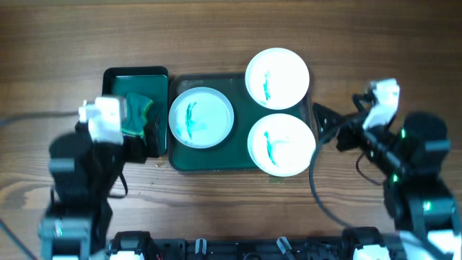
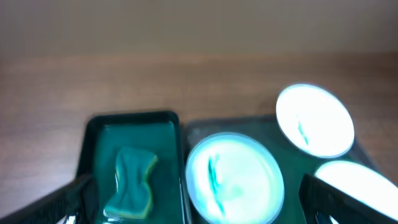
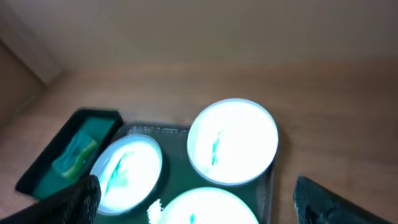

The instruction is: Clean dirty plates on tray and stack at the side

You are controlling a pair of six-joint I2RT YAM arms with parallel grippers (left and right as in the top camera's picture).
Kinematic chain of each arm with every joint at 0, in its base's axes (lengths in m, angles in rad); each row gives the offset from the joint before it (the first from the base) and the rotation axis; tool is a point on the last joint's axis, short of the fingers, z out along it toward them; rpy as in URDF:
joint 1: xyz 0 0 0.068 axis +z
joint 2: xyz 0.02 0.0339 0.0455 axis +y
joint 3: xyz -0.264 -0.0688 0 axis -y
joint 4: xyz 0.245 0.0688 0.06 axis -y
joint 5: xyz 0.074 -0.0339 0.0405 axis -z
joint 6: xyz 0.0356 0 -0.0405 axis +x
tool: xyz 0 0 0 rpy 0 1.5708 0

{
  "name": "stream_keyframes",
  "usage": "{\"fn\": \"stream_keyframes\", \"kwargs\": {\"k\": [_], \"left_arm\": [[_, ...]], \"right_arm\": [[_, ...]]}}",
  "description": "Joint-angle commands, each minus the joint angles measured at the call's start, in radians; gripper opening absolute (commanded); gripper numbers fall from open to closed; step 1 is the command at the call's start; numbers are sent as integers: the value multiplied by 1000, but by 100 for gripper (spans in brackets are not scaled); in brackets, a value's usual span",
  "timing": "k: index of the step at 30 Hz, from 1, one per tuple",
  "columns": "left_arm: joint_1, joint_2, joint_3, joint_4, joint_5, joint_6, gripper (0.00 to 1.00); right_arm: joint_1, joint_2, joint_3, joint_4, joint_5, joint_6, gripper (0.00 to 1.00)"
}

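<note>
Our left hand (image 1: pixel 150 136) is spread wide and holds nothing. It hangs over the near end of the small tray (image 1: pixel 136 72), where the green sponge (image 2: pixel 132 183) lies loose. Just to its right the left plate (image 1: pixel 201 117) sits flat on the tray (image 1: pixel 242 130), apart from the fingers.

Our right hand (image 1: pixel 326 126) is likewise released and empty. It is over the table (image 1: pixel 216 36), off the tray's right edge, and points toward the other two plates. Nearest to it is the near plate (image 1: pixel 281 144), whose rim juts past the tray's front and right border; we cannot tell whether a finger touches it. Just beyond lies the far plate (image 1: pixel 277 78), overhanging the tray's back rim.

All three plates are round, white and shallow, and they lie singly, side by side. Each carries a green smear near its middle: a long streak with a paler wash on the left plate, a short upright streak on the far one, and a forked mark on the near one.
</note>
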Motion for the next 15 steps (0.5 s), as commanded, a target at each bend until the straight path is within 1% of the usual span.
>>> {"fn": "stream_keyframes", "kwargs": {"k": [1, 5, 7, 10, 11, 12, 13, 15], "left_arm": [[5, 197, 162, -105, 75, 13, 100], [5, 377, 290, -246, 86, 11, 100], [5, 443, 325, -294, 118, 11, 100], [5, 519, 335, -314, 222, 11, 100], [5, 551, 335, -322, 307, -4, 100], [5, 563, 335, -322, 326, -4, 100], [5, 573, 335, -322, 324, -3, 100], [5, 591, 335, -322, 325, -3, 100]], "right_arm": [[5, 154, 151, -141, -42, -6, 100], [5, 321, 281, -327, -41, -11, 100], [5, 393, 319, -383, -42, -32, 100], [5, 476, 323, -381, -42, -27, 100], [5, 514, 323, -359, -57, 34, 100], [5, 542, 323, -340, -74, 99, 100], [5, 564, 323, -329, -103, 119, 100], [8, 603, 323, -301, -199, 96, 98]]}}
